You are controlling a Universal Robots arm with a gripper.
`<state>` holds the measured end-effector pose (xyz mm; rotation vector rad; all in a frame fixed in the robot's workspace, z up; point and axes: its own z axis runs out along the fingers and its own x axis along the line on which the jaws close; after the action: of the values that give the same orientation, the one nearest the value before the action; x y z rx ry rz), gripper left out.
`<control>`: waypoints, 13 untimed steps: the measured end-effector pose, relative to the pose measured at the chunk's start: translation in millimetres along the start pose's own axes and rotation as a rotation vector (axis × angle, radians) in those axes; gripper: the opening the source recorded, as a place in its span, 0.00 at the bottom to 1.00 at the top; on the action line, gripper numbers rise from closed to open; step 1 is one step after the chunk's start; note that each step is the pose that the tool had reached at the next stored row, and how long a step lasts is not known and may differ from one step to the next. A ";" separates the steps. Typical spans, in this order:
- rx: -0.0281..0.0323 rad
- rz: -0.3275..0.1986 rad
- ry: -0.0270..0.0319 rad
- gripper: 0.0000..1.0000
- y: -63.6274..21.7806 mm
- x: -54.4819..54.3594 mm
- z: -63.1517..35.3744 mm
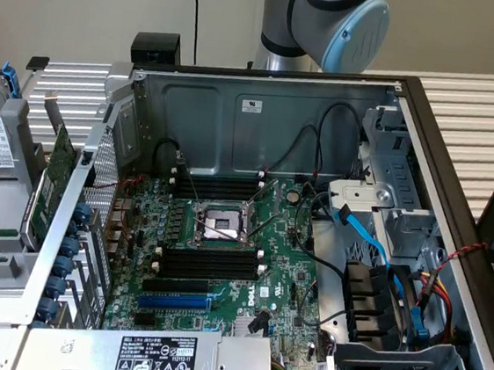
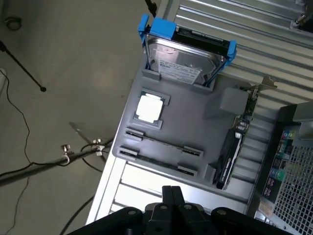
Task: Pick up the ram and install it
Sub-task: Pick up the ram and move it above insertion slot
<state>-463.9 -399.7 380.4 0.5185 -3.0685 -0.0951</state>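
Worktop (image 1: 476,107): pale metal, ribbed in long parallel slats.

Open computer case (image 1: 263,116) lies on it on its side with the interior facing up, and covers most of the surface.

Grey tray (image 2: 195,122) sits flat on the slats just beside the case, to the exterior view's left of it, close to the case's perforated rear panel. The tray's edge farthest from the case comes about to the worktop's edge.

Bare slats show behind the case and to the exterior view's right of it.

Open computer case (image 1: 225,139), motherboard (image 1: 151,219), hard drive (image 2: 183,61), grey tray (image 2: 195,117)
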 end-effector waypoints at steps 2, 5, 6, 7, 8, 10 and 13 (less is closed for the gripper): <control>0.0007 -0.037 0.0025 0.11 0.0 0.0 0.0; 0.0016 -0.091 0.0059 0.11 0.1 0.2 0.2; 0.0019 -0.109 0.0072 0.11 0.1 0.3 0.2; 0.0022 -0.127 0.0083 0.11 0.2 0.3 0.2; 0.0025 -0.145 0.0094 0.11 0.2 0.3 0.2; 0.0032 -0.181 0.0118 0.11 0.2 0.4 0.4; 0.0042 -0.236 0.0154 0.11 0.2 0.4 0.7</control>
<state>-464.4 -399.6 379.7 0.8746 -2.9794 -0.0890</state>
